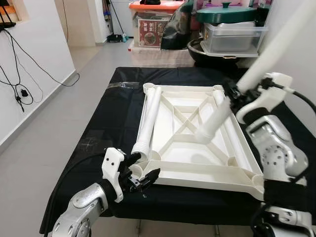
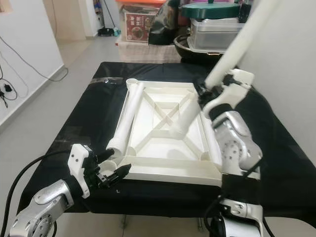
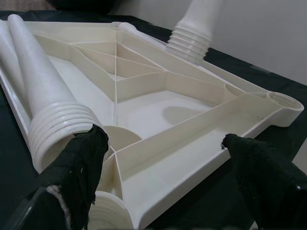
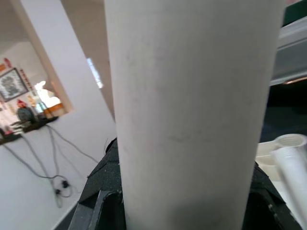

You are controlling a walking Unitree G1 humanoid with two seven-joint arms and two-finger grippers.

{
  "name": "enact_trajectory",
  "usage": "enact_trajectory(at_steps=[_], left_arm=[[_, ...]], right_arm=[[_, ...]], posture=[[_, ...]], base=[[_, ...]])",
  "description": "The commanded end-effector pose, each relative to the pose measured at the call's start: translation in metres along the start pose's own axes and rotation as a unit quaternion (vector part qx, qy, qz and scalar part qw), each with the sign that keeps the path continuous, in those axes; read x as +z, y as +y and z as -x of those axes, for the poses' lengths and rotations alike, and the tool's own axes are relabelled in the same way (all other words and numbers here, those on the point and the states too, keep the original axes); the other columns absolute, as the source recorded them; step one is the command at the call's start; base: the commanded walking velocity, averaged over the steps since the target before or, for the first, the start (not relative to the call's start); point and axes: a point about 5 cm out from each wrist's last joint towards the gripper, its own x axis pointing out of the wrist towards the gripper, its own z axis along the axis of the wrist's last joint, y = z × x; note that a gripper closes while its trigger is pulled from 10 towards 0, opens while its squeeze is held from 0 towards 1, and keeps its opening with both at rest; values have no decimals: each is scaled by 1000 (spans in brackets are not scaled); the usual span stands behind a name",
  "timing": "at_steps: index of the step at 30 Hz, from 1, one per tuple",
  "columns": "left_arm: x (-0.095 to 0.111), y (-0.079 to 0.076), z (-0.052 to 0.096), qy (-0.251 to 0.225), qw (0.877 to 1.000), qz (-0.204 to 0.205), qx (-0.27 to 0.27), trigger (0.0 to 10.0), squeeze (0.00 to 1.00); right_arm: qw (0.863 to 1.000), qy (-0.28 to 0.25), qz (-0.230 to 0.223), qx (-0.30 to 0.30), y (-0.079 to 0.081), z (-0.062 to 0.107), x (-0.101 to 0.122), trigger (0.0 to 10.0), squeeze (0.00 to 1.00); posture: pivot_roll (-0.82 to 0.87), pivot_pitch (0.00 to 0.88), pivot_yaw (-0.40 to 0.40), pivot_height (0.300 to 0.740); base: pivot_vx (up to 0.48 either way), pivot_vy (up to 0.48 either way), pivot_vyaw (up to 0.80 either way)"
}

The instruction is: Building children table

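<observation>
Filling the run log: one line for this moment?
right hand: holds table leg | left hand: open at tabletop corner

One tabletop (image 1: 197, 170); four table legs (image 1: 148, 121); two pincers (image 1: 143, 178).

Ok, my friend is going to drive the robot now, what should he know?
Right gripper is shut on a white leg, its threaded end hanging over the middle of the upside-down tabletop.
Left gripper is open at the tabletop's near left corner.
Another leg lies loose along the left side, on the tabletop.
Done: no leg looks screwed in.
Left: screw the legs into the corner sockets.
</observation>
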Motion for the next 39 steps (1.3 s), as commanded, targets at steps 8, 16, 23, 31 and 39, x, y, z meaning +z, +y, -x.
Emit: enact_trajectory(at_steps=[8,16,23,31,39], left_arm=[[23,7,-7,2,996,-81,-33,10000,0],[38,24,-21,5,988,-152,-26,10000,0],[34,30,-32,12,986,-163,9,10000,0],[36,29,-40,2,988,-153,3,10000,0],[45,24,-54,-23,988,-149,-16,10000,0]], right_arm=[[992,5,-61,109,61,-7,-3,0,0],[971,36,-70,227,120,0,-25,0,0],[960,40,-67,268,132,8,-26,0,0],[953,37,-69,292,139,13,-23,0,0],[952,45,-57,297,142,18,-31,0,0]], posture=[[-12,0,-47,740],[-25,0,-26,740],[-31,0,-23,740],[-32,0,-16,740],[-37,0,-9,740]], base=[[0,0,0],[0,0,0],[0,0,0],[0,0,0],[0,0,0]])
